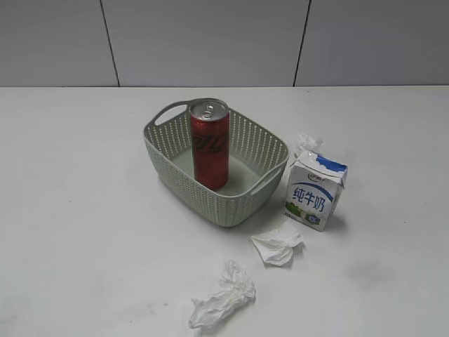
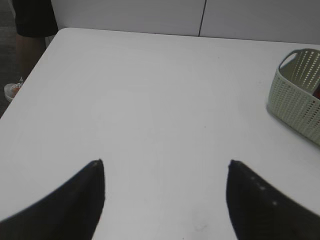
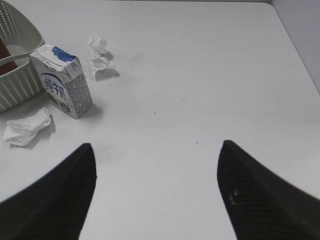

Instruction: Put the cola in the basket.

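Observation:
The cola (image 1: 210,146), a tall slim red can with a silver top, stands upright inside the pale sage-green basket (image 1: 184,191) at the table's middle. The basket also shows at the right edge of the left wrist view (image 2: 295,100) and at the left edge of the right wrist view (image 3: 20,86), where a sliver of the red cola (image 3: 3,50) shows. My left gripper (image 2: 165,162) is open and empty over bare table, left of the basket. My right gripper (image 3: 156,145) is open and empty over bare table, right of the carton. Neither gripper shows in the exterior view.
A blue-and-white milk carton (image 1: 315,190) stands right of the basket, also in the right wrist view (image 3: 62,82). Crumpled tissues lie behind it (image 1: 306,144), in front of the basket (image 1: 278,246) and near the front edge (image 1: 223,295). A person's foot (image 2: 12,90) shows beyond the table's left edge.

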You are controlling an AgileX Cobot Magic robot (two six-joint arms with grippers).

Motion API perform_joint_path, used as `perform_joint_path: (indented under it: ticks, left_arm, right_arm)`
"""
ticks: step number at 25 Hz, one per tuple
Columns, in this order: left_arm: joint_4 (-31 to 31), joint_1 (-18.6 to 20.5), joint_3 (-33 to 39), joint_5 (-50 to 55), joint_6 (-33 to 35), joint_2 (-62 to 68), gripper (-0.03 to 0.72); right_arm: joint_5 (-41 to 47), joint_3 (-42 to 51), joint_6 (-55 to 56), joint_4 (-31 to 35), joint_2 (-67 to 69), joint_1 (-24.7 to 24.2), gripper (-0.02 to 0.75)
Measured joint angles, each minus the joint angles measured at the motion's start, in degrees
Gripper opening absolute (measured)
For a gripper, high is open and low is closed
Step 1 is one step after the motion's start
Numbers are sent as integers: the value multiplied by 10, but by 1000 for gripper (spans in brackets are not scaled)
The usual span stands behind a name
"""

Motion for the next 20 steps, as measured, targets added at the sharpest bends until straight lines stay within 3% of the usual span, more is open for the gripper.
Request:
perform_joint_path:
  ticks: [20]
  left_arm:
    - [0,0,0,0,0,0,584]
  right_arm:
    - [0,0,0,0,0,0,572]
